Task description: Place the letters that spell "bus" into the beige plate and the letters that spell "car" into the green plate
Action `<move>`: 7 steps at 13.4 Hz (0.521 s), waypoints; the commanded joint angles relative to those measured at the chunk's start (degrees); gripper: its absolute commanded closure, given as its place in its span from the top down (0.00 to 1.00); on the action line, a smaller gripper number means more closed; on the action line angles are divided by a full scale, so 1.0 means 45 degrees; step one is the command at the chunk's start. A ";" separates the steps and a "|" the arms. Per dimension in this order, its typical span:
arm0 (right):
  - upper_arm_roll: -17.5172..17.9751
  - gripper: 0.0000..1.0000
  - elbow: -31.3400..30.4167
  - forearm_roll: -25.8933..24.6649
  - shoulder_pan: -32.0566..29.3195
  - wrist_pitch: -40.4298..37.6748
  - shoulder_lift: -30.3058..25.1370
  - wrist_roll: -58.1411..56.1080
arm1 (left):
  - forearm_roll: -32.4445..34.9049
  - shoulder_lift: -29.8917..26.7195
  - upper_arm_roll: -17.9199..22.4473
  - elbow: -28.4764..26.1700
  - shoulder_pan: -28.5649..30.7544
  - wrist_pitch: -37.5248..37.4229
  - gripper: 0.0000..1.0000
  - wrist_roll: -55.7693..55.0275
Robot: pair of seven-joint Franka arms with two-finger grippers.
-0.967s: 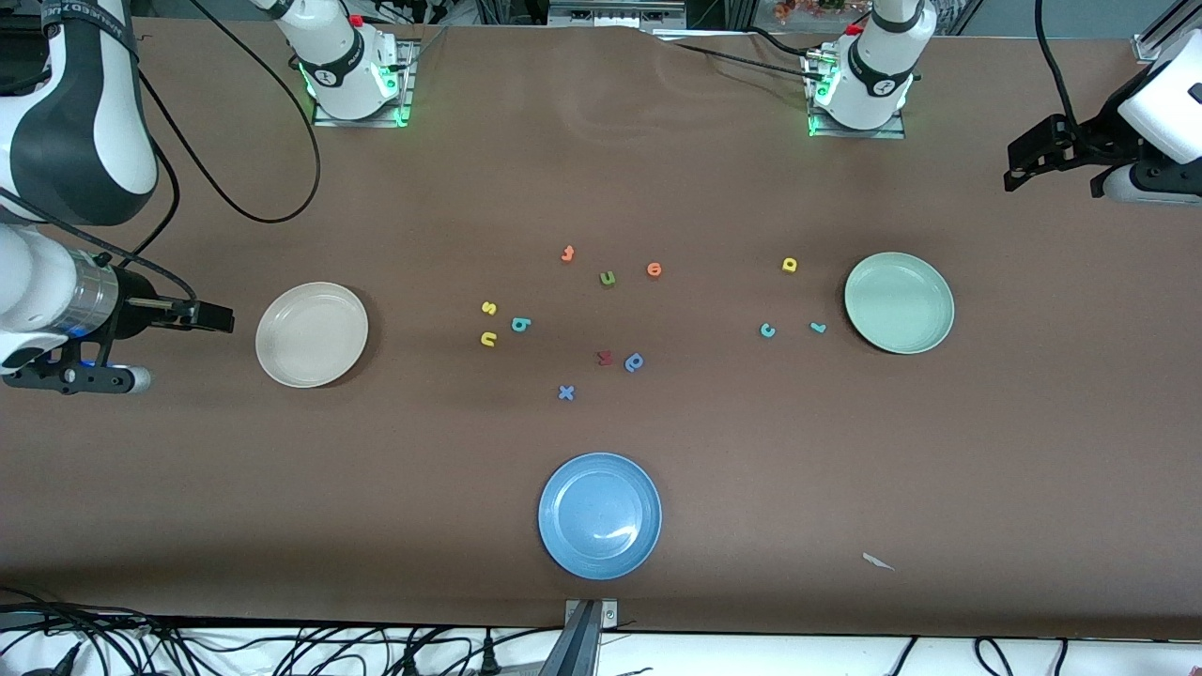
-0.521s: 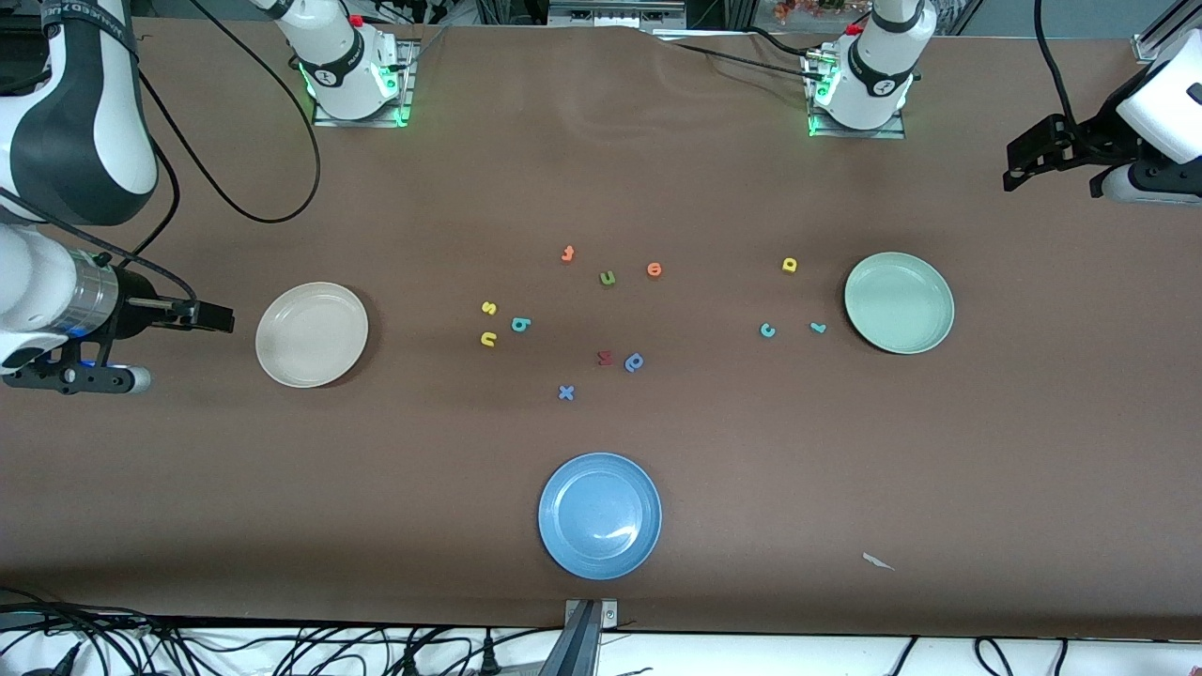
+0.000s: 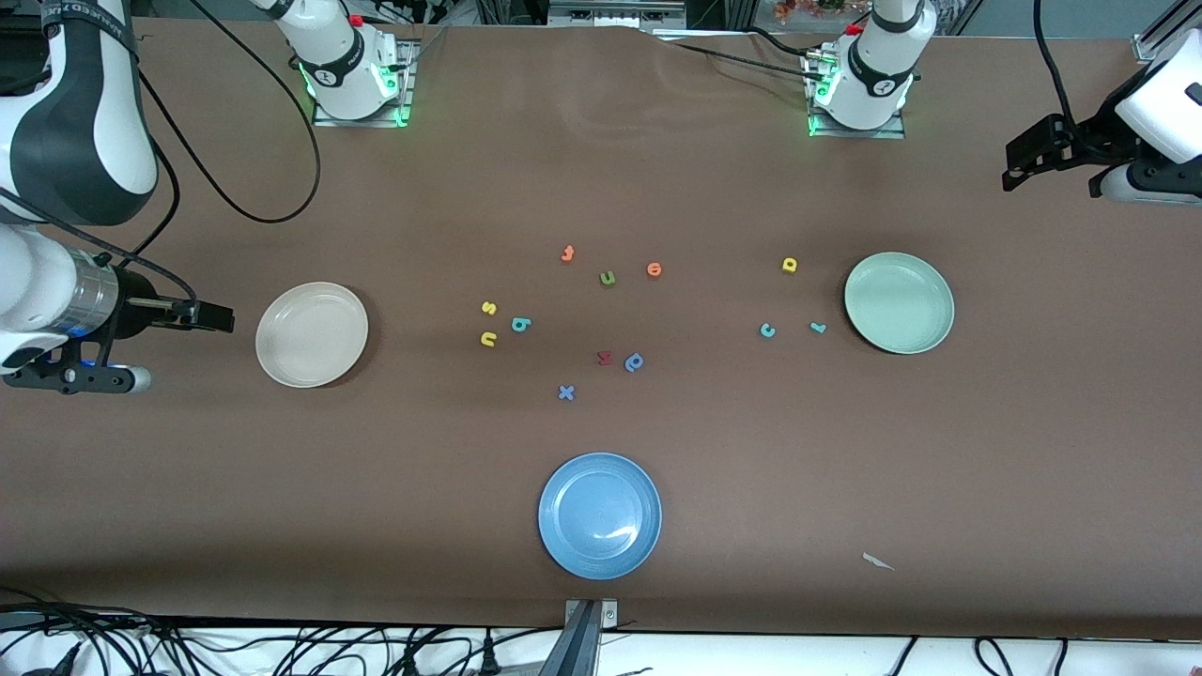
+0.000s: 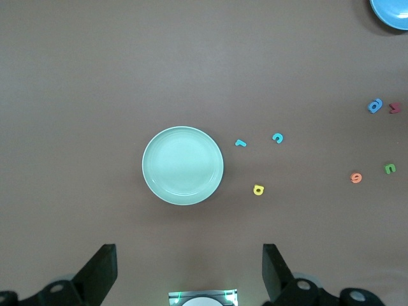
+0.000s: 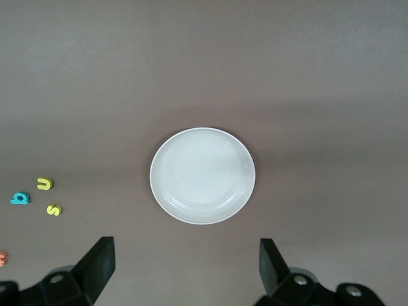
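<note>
**Between two plates: each word lies on its own arm's side**

Toward the right arm's end of the table sits the beige plate point(image 3: 312, 334), bare. The yellow s point(image 3: 488, 307), yellow u point(image 3: 488, 339) and teal b point(image 3: 521, 324) cluster together, well apart from that plate, toward the table's middle. The right gripper point(image 5: 185, 268) hangs high over the table's end with the beige plate between it and the cluster, jaws wide and holding nothing.

Toward the left arm's end, the green plate point(image 3: 899, 302) is also bare. The teal r point(image 3: 818, 327) lies just beside its rim, the teal c point(image 3: 767, 330) a little farther toward the middle, the yellow a point(image 3: 790, 265) farther from the front camera than both. The left gripper point(image 4: 188, 271) hovers high past the green plate, jaws spread, empty.

Judgement: each arm is nearer its own word; either must reach inward across its plate to the letters. Nothing is placed yet. The letters are tiny and flat, so descent must be precise.
</note>
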 commanded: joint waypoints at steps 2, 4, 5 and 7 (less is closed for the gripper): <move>0.0025 1.00 -0.0310 0.0242 -0.0019 0.0041 -0.0309 0.0155 | 0.0176 0.0115 -0.0162 0.0310 -0.0052 -0.0252 1.00 -0.0159; 0.0064 1.00 -0.0310 0.0242 0.0020 -0.0056 -0.0329 0.0174 | 0.0176 0.0115 -0.0259 0.0310 -0.0053 -0.0252 1.00 -0.0139; 0.0084 1.00 -0.0330 0.0261 0.0020 -0.0076 -0.0329 0.0213 | 0.0176 0.0057 -0.0260 0.0310 -0.0052 -0.0252 1.00 -0.0139; 0.0103 1.00 -0.0330 0.0242 0.0195 -0.0076 -0.0329 0.0213 | 0.0312 -0.0060 -0.0163 0.0271 -0.0053 -0.0096 1.00 -0.0042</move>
